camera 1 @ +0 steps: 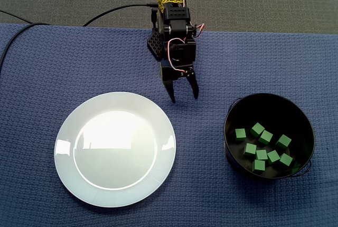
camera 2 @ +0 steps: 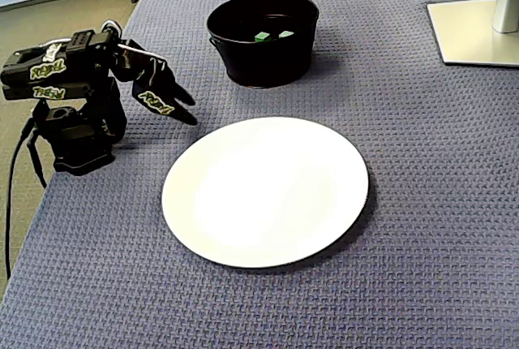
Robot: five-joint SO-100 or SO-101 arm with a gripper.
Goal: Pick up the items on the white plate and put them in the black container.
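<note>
The pincer stood spread, gripping nothing. In a fixed view, the white plate lay lower-left of it. The black container holding green cubes lay lower-right.

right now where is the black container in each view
In a fixed view: black container at right, below centre, right of the white plate.
In a fixed view: black container at top centre, beyond the white plate.
Shared landmark: the white plate, next to it in both fixed views.
</note>
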